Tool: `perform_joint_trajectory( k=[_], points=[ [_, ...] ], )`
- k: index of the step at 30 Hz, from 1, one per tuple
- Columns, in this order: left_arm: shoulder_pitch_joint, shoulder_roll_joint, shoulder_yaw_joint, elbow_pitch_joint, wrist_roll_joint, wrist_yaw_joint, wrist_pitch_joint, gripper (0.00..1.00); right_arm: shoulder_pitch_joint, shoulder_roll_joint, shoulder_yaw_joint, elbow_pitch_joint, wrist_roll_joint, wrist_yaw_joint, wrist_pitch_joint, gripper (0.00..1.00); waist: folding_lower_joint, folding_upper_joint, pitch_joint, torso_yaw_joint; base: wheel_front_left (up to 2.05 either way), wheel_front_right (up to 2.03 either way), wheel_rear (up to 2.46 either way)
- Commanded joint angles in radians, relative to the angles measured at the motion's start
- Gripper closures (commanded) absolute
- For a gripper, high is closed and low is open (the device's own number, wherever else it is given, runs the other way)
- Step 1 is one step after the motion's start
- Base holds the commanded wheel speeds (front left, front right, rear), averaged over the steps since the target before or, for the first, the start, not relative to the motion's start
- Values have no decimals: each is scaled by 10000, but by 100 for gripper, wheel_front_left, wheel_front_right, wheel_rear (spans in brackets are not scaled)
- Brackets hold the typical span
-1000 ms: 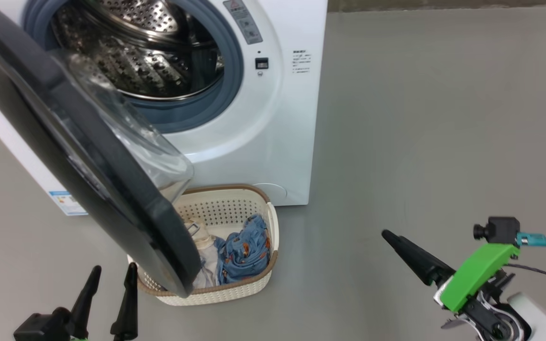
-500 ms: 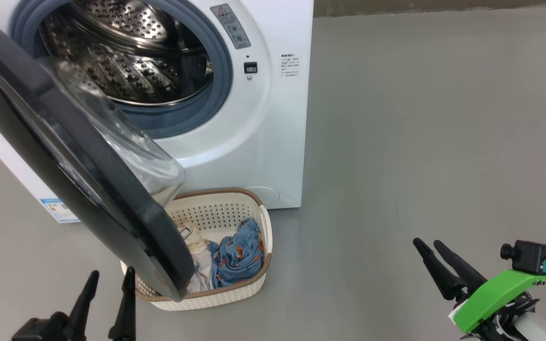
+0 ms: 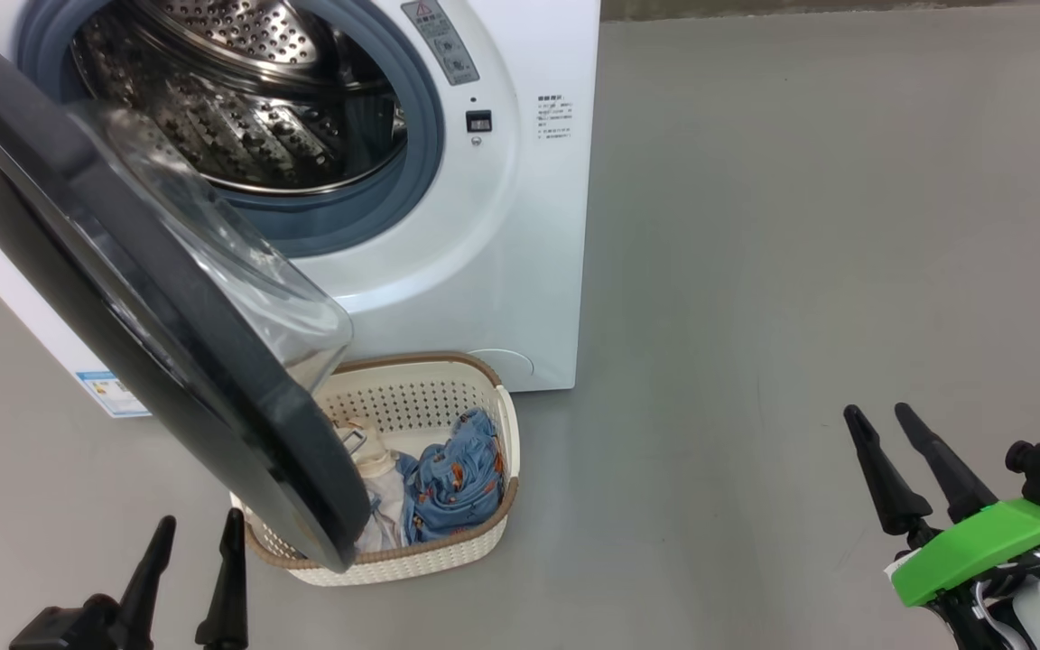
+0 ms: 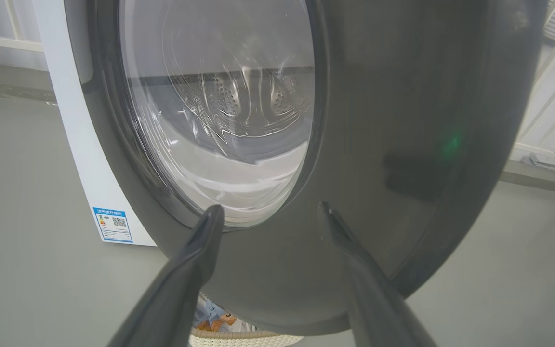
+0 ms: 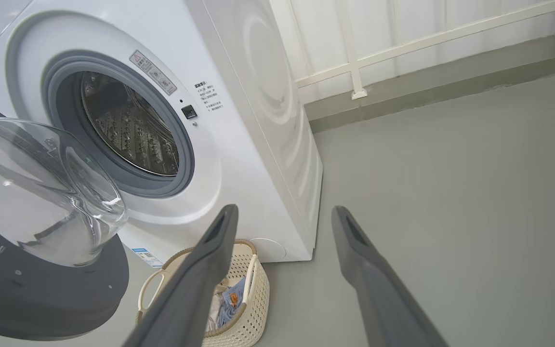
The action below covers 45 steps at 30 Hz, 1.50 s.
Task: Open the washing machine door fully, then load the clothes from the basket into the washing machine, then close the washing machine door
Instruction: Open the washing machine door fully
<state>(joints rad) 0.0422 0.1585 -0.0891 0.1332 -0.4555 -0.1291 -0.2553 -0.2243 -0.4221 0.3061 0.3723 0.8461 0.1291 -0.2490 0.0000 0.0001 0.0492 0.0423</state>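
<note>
While door (image 3: 240,406) stands swung out, glass bulge facing drum (image 3: 240,108), edge over basket (image 3: 412,555), L+R jaws gape, empty.

door (image 3: 303,469) overhangs basket (image 3: 421,564) left side | right side seemingly open from above

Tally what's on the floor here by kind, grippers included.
White front-loading washing machine: 1
Cream-white perforated plastic basket: 1
Garments inside: blue printed garment, cream-white garment: 2
Dark two-fingered grippers, open: left gripper, right gripper: 2
Total: 6
</note>
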Motion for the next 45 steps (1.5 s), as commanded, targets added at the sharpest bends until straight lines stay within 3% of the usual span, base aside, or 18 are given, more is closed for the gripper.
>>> perform_joint_trajectory(
  k=[1, 5, 16, 27, 28, 29, 30, 31, 35, 39, 45],
  points=[
    [-341, 166, 384, -220, -9, -16, -65, 0, 165, -73, -109, -325, -414, 16, -126, 0, 0, -1, 12, 9, 0, 0, 0],
    [-388, 184, 385, -293, 20, -16, -65, 0, 463, 277, -835, -558, -1371, 16, -126, 0, 0, -1, 26, 34, 0, 0, 0],
    [-415, 120, 344, -334, 49, -16, -65, 0, 1066, 735, -1415, -454, -2736, 16, -127, 0, 0, -1, 74, 105, 0, 0, 0],
    [-479, 116, 353, -262, 10, -16, -65, 0, 1221, 937, -1591, -383, -3163, 16, -127, 0, 0, -1, 89, 99, 0, 0, 0],
    [-479, 121, 348, -245, 12, -16, -65, 5, 1228, 932, -1611, -386, -3184, 16, -127, 0, 0, -1, 73, 101, 0, 0, 0],
    [-484, 128, 347, -229, 18, -16, -65, 52, 1238, 936, -1630, -393, -3204, 16, -127, 0, 0, -1, 62, 102, 0, 0, 0],
    [-497, 129, 350, -219, 25, -16, -65, 85, 1253, 944, -1650, -399, -3218, 16, -127, 0, 0, -1, 49, 109, 0, 0, 0],
    [-520, 125, 348, -239, 35, -16, -65, 100, 1274, 949, -1669, -406, -3234, 16, -127, 0, 0, -1, 34, 125, 0, 0, 0],
    [-616, 76, 603, -588, 92, -16, -65, 100, 1365, 969, -1720, -434, -3280, 16, -127, 0, 0, -1, -14, 193, 0, 0, 0],
    [-781, -170, 1418, -1908, 114, -16, -65, 100, 1438, 990, -1750, -491, -3350, 16, -128, 0, 0, -1, -69, 276, 0, 0, 0],
    [-933, -437, 1743, -4232, 280, -16, -65, 100, 1463, 976, -1743, -547, -3383, 16, -128, 0, 0, -1, -100, 335, 0, 0, 0]
  ],
)
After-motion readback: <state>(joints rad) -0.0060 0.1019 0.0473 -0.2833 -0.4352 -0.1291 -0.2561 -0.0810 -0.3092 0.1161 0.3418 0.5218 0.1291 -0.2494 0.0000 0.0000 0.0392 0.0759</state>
